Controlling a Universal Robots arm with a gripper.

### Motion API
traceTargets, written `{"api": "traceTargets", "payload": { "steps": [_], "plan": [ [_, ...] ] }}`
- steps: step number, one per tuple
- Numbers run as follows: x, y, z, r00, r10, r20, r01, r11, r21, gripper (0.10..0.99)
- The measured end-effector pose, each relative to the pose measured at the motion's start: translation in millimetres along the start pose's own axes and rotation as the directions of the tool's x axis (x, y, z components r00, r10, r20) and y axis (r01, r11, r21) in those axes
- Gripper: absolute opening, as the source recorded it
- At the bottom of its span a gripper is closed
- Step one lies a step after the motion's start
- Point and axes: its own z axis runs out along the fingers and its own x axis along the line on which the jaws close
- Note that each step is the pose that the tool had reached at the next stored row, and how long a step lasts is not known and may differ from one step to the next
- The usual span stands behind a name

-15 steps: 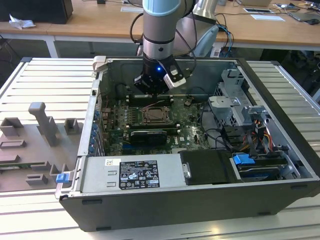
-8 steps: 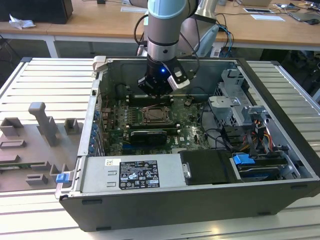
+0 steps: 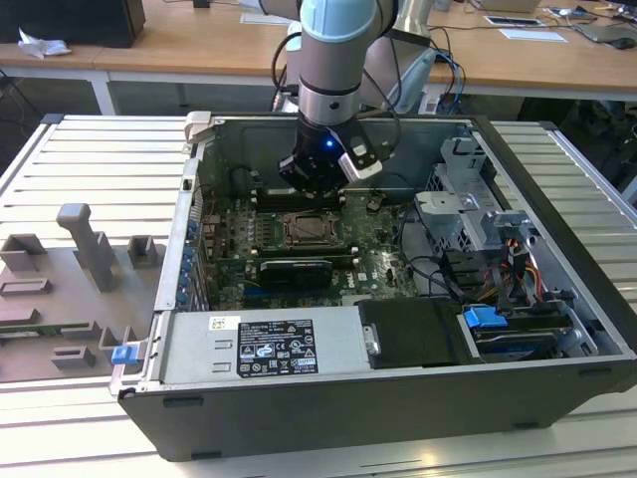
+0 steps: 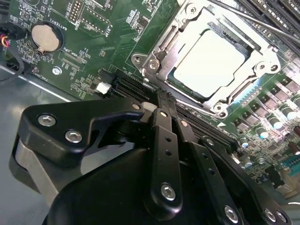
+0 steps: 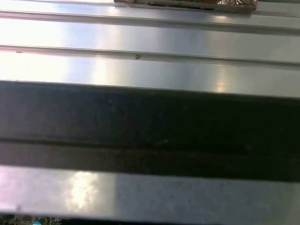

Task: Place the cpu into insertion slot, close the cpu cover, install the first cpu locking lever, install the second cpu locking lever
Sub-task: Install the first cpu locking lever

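The cpu (image 4: 211, 56), pale and silvery, lies flat in the insertion slot (image 3: 292, 230) on the green board inside the open computer case. The shiny cpu cover (image 4: 165, 60) lies down around it, and the chip's face shows through the cover's window. A thin metal lever rod (image 4: 262, 23) runs past the far side of the cover. My gripper (image 4: 165, 112) hovers just off one corner of the socket. Its black fingers (image 4: 161, 140) are pressed together with nothing between them. In the exterior view the gripper (image 3: 317, 184) hangs just above the back edge of the socket.
A black graphics card (image 3: 294, 271) sits just in front of the socket, with long memory slots (image 4: 197, 122) beside it. The power supply (image 3: 261, 346), drive cage (image 3: 478, 214) and cables (image 3: 438, 269) crowd the case. A coin battery (image 4: 45, 37) sits on the board. A grey fixture (image 3: 90, 249) stands outside the case.
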Motion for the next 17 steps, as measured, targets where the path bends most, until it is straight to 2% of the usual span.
{"api": "traceTargets", "payload": {
  "steps": [6, 9, 17],
  "plan": [
    [-1.0, -0.4, 3.8, 1.0000, 0.000, -0.0017, 0.000, 0.9996, 0.028, 0.106],
    [-1.2, -0.6, 5.9, 1.0000, 0.000, -0.0023, 0.000, 0.9993, 0.037, 0.106],
    [-1.6, -0.6, 8.5, 1.0000, 0.000, -0.0021, 0.000, 0.9994, 0.036, 0.106]
  ]
}}
